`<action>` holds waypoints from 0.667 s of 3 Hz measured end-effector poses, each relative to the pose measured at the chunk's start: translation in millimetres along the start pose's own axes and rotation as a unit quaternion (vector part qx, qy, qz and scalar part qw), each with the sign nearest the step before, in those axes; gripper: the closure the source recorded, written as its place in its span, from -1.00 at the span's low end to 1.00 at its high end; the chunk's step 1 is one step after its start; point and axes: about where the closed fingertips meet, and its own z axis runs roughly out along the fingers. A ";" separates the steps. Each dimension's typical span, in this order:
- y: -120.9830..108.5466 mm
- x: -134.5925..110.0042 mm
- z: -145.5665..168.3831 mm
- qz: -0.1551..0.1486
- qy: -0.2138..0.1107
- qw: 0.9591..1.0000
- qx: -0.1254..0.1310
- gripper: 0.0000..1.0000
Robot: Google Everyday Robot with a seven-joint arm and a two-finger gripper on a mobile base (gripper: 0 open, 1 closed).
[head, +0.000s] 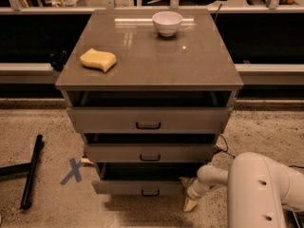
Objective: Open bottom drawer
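Note:
The cabinet (149, 75) has three drawers, all standing a little way out. The bottom drawer (123, 187) is the lowest and narrowest, grey-beige, with a small black bar handle (150, 192) at its centre. It stands out from the cabinet with a dark gap above its front. My gripper (191, 199) is low at the right end of that drawer front, close to the floor, on the end of the white arm (259, 189) that comes in from the lower right. Its tip looks yellowish and is right of the handle, not on it.
A white bowl (167, 23) and a yellow sponge (98, 60) sit on the cabinet top. A black bar (31, 171) lies on the floor at left beside a blue tape X (72, 170). A cable (223, 146) runs by the cabinet's right side.

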 end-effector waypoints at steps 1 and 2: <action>22.4 -4.8 -6.4 -0.002 0.005 1.000 -0.007 0.14; 31.3 -6.7 -12.0 -0.005 0.003 1.000 -0.004 0.76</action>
